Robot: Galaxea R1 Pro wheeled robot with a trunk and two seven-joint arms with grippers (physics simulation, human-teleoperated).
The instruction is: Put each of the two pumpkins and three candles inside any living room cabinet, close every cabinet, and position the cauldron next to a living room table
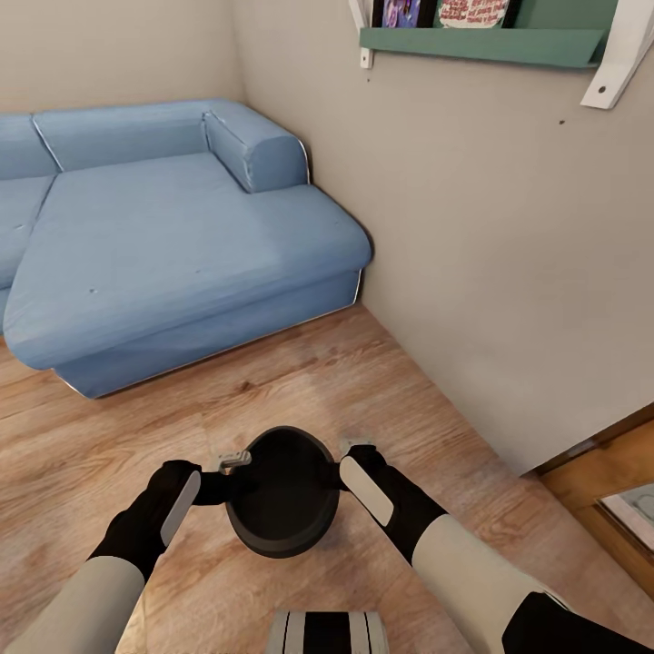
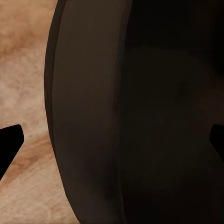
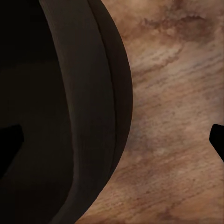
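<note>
Head view: both jaws straddle the rim of the matte round black cauldron (image 1: 282, 495), spread wide; close evenly before lifting off the floor beside the blue sofa (image 1: 173, 245).

Corner of room. Blue sofa (image 1: 173, 245) with chaise section sits in the corner, arm (image 1: 259, 145) against the right wall (image 1: 472, 236), thin pale trim along its base. Walls plain beige, few small dark specks on the right one. Green shelf (image 1: 481, 41) on white brackets (image 1: 622, 59) high on that wall, colourful items on it cut off by frame edge. Floor (image 1: 300, 381) light wood planks, visible grain, also seen close in both wrist views (image 3: 177, 116). Lower right: wall ends, darker orange-brown wood surface (image 1: 604, 481) past it. Light even, soft shadows under sofa.
</note>
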